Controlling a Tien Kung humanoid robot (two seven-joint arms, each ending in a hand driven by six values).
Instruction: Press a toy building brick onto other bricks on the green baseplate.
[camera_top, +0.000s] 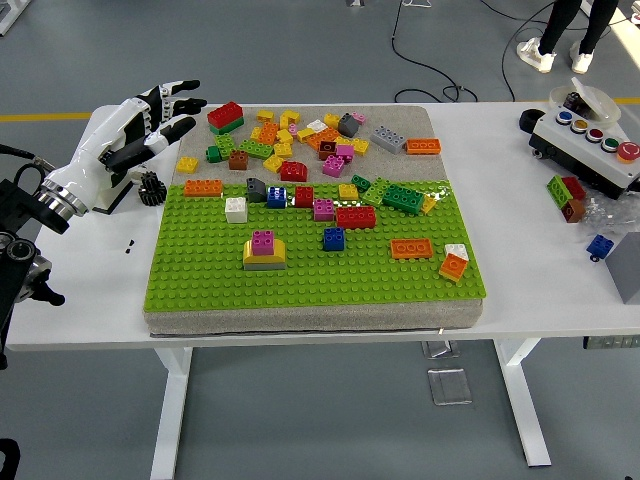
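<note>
Green baseplate (210, 270) lies on the grey pad (520, 270), bricks scattered along its far half and a loose brick pile (300, 135) just behind it. We see the left hand (140, 125) hovering near the pile's left end, fingers spread and holding nothing.

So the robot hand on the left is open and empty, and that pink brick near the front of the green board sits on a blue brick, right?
Not quite. In the head view the pink brick sits on a yellow brick, not a blue one. The rest holds: the left robot hand is open and empty, and the stack is near the front of the green board.
</note>
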